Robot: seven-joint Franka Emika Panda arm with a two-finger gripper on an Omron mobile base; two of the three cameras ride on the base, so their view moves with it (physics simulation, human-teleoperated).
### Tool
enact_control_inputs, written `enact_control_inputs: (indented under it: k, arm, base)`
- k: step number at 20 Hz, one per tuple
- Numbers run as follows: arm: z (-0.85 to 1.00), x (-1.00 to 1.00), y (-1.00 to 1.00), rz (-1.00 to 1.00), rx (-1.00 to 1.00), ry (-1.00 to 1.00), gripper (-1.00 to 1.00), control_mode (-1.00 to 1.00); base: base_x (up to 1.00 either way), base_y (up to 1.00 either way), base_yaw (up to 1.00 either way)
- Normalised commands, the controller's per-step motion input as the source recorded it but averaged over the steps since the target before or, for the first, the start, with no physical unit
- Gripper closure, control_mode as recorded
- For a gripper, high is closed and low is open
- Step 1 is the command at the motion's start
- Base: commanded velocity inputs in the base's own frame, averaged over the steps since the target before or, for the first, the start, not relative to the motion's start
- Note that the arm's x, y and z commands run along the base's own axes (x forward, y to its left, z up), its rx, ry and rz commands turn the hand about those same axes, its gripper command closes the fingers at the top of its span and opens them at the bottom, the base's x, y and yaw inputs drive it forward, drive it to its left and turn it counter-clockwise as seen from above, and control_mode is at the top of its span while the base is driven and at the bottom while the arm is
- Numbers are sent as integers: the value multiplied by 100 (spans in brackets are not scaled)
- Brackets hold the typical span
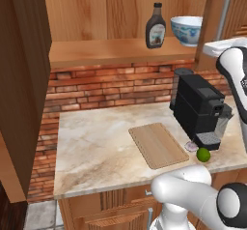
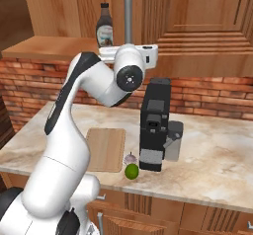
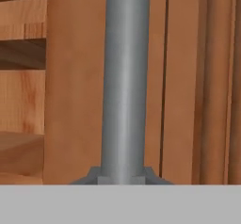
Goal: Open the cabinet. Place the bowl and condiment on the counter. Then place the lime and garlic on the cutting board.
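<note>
While the arm's two-finger gripper (image 2: 129, 45), fingers hidden, is clamped on the cabinet's long grey metal bar handle (image 3: 124, 77), the dark brown condiment bottle (image 1: 156, 27) and blue-patterned white bowl (image 1: 187, 30) stand on the shelf; a black coffee machine (image 1: 198, 107) crowds the bright green lime (image 1: 203, 154) and whitish-pink garlic bulb (image 2: 129, 158) beside the light-wood cutting board (image 1: 158, 145).

This is a home kitchen (a rendered one): a wood wall cabinet (image 1: 116, 11) hangs over a red brick backsplash (image 1: 106, 86), and a marble-look counter (image 1: 96, 147) carries a black coffee machine (image 1: 198, 108) and a cutting board (image 1: 158, 145).
</note>
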Motion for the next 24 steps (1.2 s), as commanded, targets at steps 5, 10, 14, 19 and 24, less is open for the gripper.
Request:
enact_control_inputs:
  k: [5, 10, 14, 19, 24]
  arm:
    - [0, -41, -19, 6, -6, 13, 100, -100]
    - [-4, -65, -32, 4, -1, 1, 100, -100]
    - [-5, -73, -33, 1, 0, -2, 100, -100]
    - [0, -53, -25, 0, 0, -2, 100, -100]
    - [1, -40, -4, 0, -1, -3, -100, -100]
  base:
    - [0, 0, 0]
    - [0, 0, 0]
    - [0, 0, 0]
    - [0, 0, 0]
    - [0, 0, 0]
